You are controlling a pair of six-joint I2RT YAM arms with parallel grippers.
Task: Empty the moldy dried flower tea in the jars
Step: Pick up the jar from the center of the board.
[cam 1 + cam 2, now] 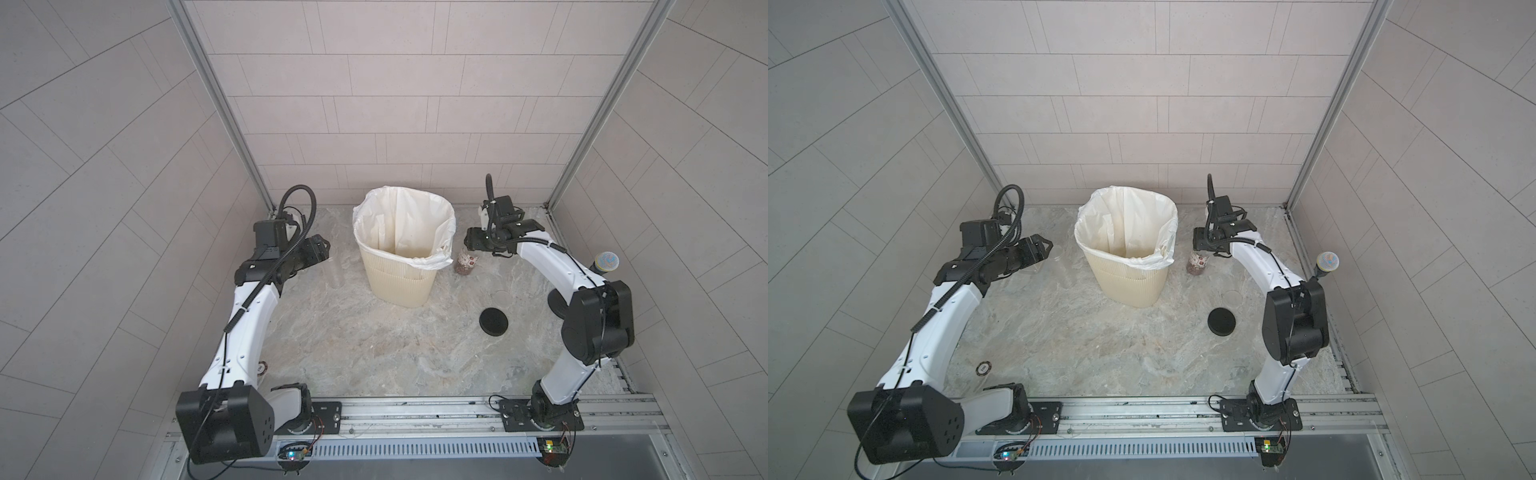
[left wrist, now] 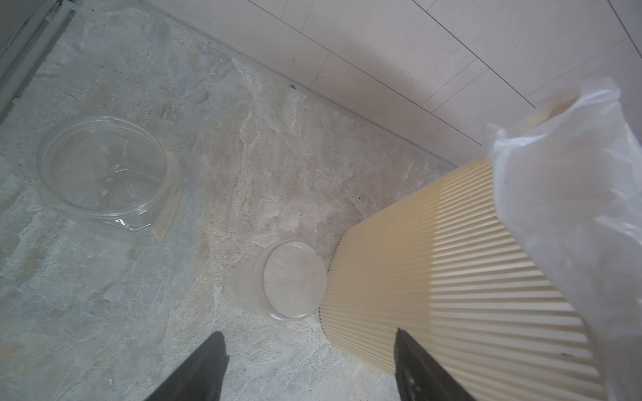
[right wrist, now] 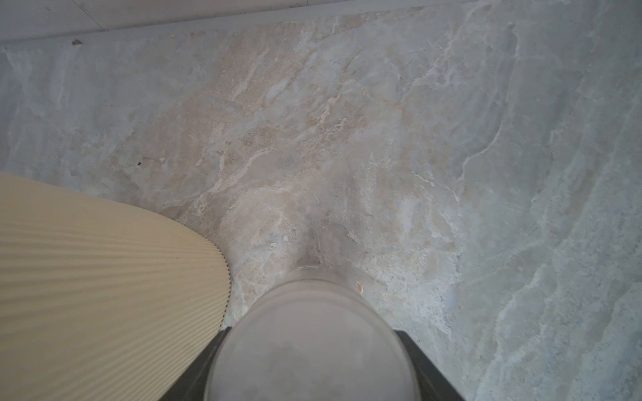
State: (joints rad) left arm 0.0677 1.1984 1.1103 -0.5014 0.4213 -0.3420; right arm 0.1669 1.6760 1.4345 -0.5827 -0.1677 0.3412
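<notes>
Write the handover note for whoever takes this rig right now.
Left gripper: open, empty, near the slim clear cylinder jar that stands against the cream ribbed bin.
Right gripper: closed on the small clear jar with red-white label, which stands on the marble table beside the bin.
Done: the slim jar and the wide squat clear jar look empty, lids off; the black round lid lies on the table.
Left: brown dried flower tea is in the labelled jar; tip it into the bin.

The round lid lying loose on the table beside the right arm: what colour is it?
The lid is plain black, without markings; it shows best in a top view.
</notes>
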